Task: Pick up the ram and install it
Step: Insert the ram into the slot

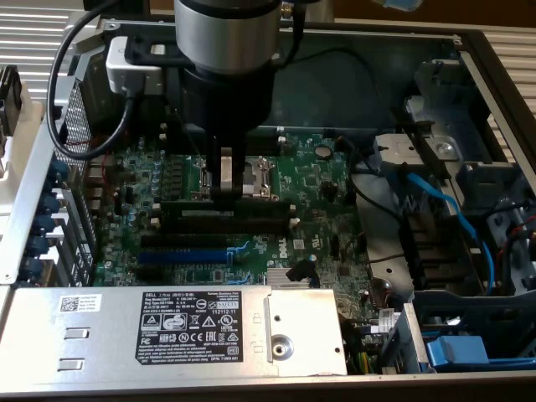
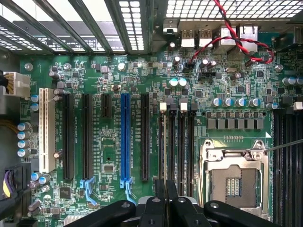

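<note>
- Inside an open grey metal computer case (image 1: pixel 25 193), a robot arm's black two-fingered gripper (image 1: pixel 226 191) works over the green printed motherboard (image 1: pixel 327 193), well in from the board's edges.
- The pick-up part of the job looks done: the ram (image 1: pixel 255 209), a long, thin dark-green circuit stick with black chips, is off its resting place and in the gripper's hold.
- The ram stands on edge along the bank of long black memory slots with white end clips (image 2: pixel 183 142). It sits just beside the square silver processor socket (image 1: pixel 255 172), on the side facing the silver power-supply box (image 1: pixel 167 335) at the case's rim.
- Installation appears to be the step in hand. The stick is lined up with the slots and low against them, yet whether it is pressed fully home, or the end clips have locked, cannot be told.
- The gripper's fingers are pressed nearly together, pinching the ram's upper edge at about the stick's middle; the wrist view shows the fingers closed over a thin edge-on strip.
- The long blue expansion slot (image 1: pixel 180 255) lies apart from the ram, nearer the power-supply box, with nothing in it.
</note>
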`<state>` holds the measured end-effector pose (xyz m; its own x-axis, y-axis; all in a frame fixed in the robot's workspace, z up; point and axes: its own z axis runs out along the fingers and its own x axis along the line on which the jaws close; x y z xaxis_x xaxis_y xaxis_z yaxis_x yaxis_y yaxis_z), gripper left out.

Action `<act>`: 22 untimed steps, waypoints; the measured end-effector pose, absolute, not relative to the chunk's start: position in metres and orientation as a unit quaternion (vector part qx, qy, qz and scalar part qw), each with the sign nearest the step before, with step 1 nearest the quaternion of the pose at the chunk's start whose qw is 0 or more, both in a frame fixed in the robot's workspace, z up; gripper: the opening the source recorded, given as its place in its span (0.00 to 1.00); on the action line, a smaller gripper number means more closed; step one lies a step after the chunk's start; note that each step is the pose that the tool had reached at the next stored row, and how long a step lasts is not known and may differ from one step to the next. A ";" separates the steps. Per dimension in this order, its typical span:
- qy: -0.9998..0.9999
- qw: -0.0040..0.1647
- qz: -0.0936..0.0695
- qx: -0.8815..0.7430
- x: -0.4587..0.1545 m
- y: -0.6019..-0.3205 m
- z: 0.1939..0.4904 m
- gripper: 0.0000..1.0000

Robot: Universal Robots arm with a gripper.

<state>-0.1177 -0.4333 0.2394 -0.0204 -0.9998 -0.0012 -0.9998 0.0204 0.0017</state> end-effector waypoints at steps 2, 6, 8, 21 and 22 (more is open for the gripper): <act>-0.714 0.000 -0.001 0.700 -0.118 -0.433 0.239 0.12; -0.715 0.000 -0.001 0.699 -0.118 -0.433 0.239 0.12; -0.715 0.000 -0.001 0.699 -0.118 -0.433 0.239 0.12; -0.716 0.000 -0.001 0.698 -0.118 -0.434 0.236 0.12; -0.716 0.000 -0.001 0.698 -0.118 -0.434 0.236 0.12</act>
